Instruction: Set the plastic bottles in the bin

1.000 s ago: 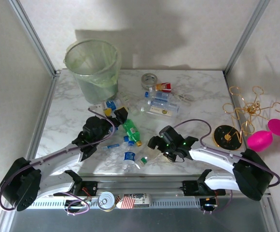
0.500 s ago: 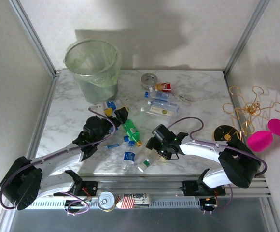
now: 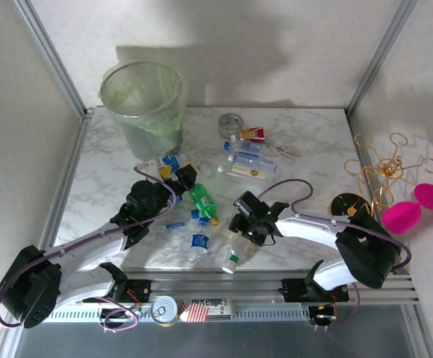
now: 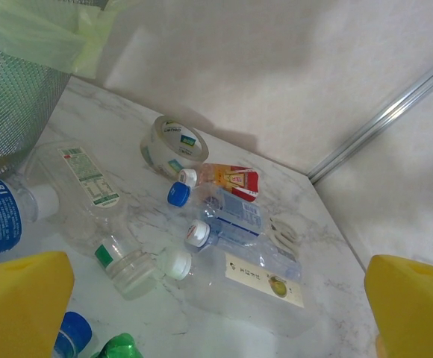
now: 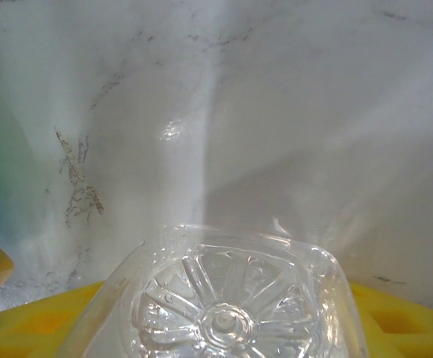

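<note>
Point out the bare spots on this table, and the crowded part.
Bare: the white marble table left of the left arm, in front of the translucent green bin; also its right side beyond the clear bottles. Crowded: the middle, from grey tape roll to the near edge.

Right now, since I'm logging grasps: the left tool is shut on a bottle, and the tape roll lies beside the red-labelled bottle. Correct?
Not quite: the left tool is open, holding nothing, as the left wrist view shows. The tape roll does lie beside the red-labelled bottle.
</note>
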You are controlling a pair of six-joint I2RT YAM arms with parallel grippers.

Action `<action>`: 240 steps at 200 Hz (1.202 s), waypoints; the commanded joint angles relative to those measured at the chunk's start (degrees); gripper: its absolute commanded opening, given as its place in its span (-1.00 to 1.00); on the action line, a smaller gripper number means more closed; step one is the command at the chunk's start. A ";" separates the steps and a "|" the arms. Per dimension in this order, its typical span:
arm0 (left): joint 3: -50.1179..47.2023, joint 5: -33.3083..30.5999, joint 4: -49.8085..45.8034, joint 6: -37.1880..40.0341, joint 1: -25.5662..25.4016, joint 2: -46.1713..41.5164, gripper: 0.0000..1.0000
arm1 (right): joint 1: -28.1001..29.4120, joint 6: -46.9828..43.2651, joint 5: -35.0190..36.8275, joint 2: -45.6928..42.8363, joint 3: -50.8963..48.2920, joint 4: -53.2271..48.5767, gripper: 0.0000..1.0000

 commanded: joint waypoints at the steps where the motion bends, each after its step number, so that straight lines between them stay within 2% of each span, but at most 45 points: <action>1: -0.79 -1.31 -0.73 0.08 -0.52 -1.52 0.99 | 0.90 -4.40 1.77 1.68 2.13 10.74 -0.03; 50: 0.99 0.81 -0.40 0.48 -0.52 -1.09 0.99 | 0.31 -19.64 5.11 -0.10 9.45 13.43 -0.04; 91: 1.67 4.72 1.62 0.45 -0.52 -0.64 0.99 | -3.57 -29.96 1.88 0.07 15.32 19.47 -0.04; 122: 1.23 8.77 4.08 0.39 -0.52 -0.77 0.99 | -7.92 -31.11 -2.26 2.03 18.68 24.73 -0.03; 142: 1.46 10.69 4.78 -0.17 -0.52 -0.23 0.99 | -10.03 -31.37 -4.55 4.72 23.14 24.20 -0.02; 179: 2.78 17.54 8.52 -0.44 -0.70 3.30 0.99 | -10.55 -32.60 -9.83 7.16 27.04 26.01 -0.02; 187: 3.34 18.01 8.60 -0.51 -0.85 3.95 0.99 | -12.24 -32.82 -10.75 7.41 27.90 25.44 -0.02; 240: 7.29 22.02 8.84 1.26 -1.72 8.32 0.99 | -13.19 -33.02 -16.34 6.93 30.40 23.73 -0.03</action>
